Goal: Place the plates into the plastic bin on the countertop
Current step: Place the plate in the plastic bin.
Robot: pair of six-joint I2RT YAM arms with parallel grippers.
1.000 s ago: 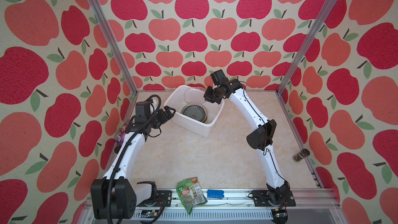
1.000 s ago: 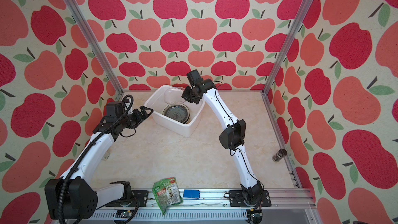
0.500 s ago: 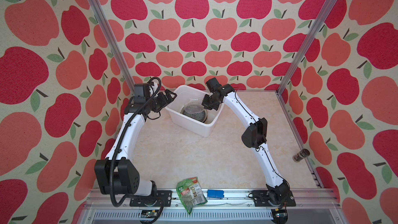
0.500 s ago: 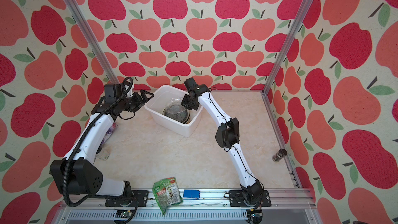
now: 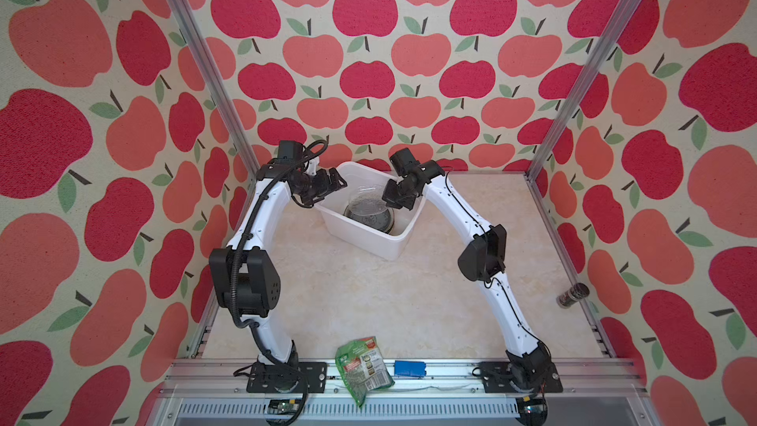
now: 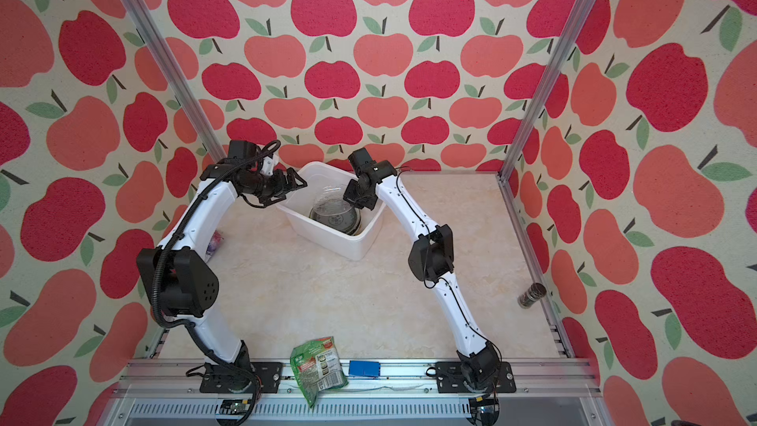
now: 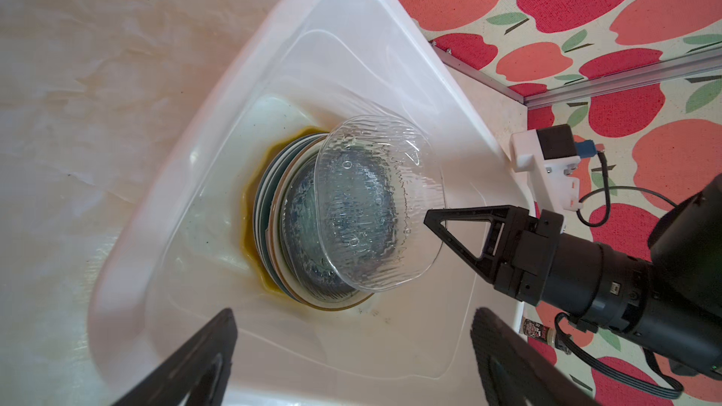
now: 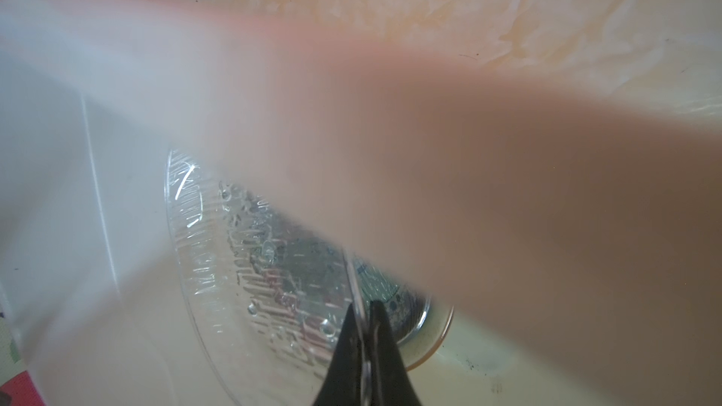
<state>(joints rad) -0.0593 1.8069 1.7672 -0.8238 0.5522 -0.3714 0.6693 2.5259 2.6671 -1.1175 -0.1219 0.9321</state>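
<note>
Walls [image 5: 368, 14] printed with red and coral apples are seen on three sides; two aluminium posts [image 5: 203, 63] are set at the back corners.

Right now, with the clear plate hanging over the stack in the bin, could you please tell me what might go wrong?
1. The right gripper pinches the clear glass plate only at its rim, tilted above the stack of plates. It may slip and land hard, chipping glass.
2. The open left gripper hovers by the rim of the plastic bin and could nudge it.
</note>
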